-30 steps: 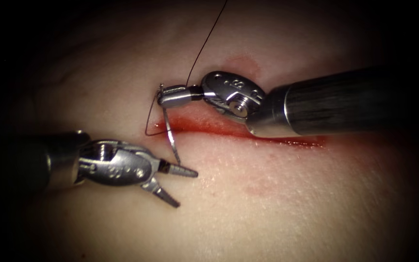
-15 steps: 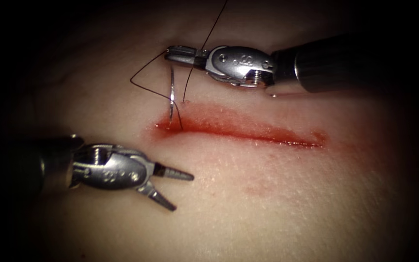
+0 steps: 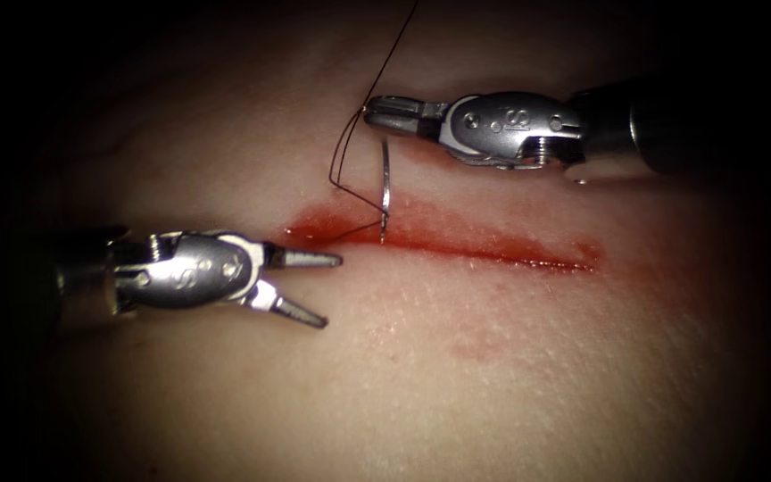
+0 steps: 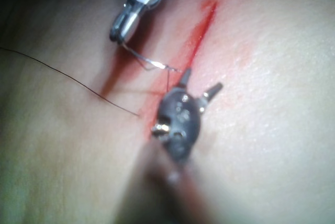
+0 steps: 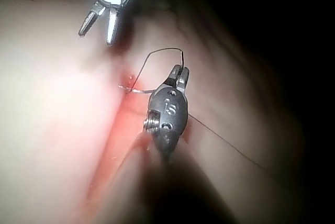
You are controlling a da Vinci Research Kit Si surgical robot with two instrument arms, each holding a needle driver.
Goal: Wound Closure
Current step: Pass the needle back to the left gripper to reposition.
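Steel needle (image 3: 385, 189), stiff and slippery: my right tool (image 3: 377, 113) clamps its upper end; left tool (image 3: 325, 288) gapes empty.

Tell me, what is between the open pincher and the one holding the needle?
In the endoscope view, the red cut in the tissue lies between the left tool and right tool, with the needle and thread hanging over it.

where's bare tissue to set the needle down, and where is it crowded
Free: the broad tissue below the cut, right of the left tool, open and empty. Crowded: the cut's left end, where the right tool grips the needle at one end, its tip at the cut, with thread looping beside it.
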